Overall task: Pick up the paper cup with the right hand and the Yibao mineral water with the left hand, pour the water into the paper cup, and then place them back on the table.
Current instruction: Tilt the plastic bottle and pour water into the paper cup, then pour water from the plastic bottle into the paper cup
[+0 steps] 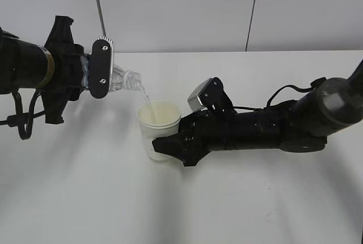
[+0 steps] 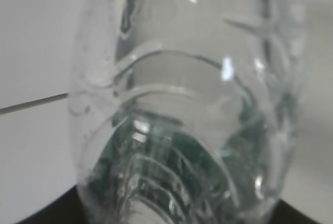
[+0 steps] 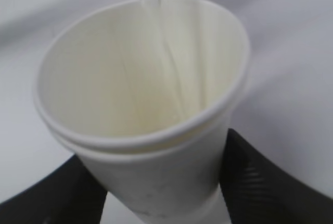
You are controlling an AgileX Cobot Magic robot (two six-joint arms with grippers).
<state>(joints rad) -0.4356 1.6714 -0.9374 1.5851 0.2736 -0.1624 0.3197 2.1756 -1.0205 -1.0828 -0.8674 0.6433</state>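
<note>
Pouring under way. Left hand (image 1: 97,68) clamped on the Yibao mineral water (image 1: 122,79), jaws partly closed around the bottle body, gripper plate with round screws facing the exterior camera. Bottle tipped nearly level, ridged neck pointing away from the left hand toward the right and slightly down. Thin stream of water (image 1: 147,97) falling from the open mouth, down and to the right of the gripper, into the paper cup (image 1: 157,127).

From the left wrist view, clear ribbed plastic of the Yibao mineral water (image 2: 182,109) filling almost the whole frame, green of the label showing through the lower part; gripper fingers themselves not distinguishable there.

Right hand (image 1: 170,144) closed on the paper cup, jaws fairly wide apart to fit the cup wall, 1 black finger (image 3: 260,182) on each side of the lower cup in the right wrist view. Paper cup (image 3: 140,78) upright, rolled rim directly ahead of the right gripper, cream inside visible, water stream entering near the far edge of the rim. What looks like a 2nd rim line just under the top one. Whether the cup base touches the table (image 1: 187,210) cannot be told; cup low, close above or on the white surface. Right arm lying low along the table, silver-grey block (image 1: 197,96) behind the gripper.
</note>
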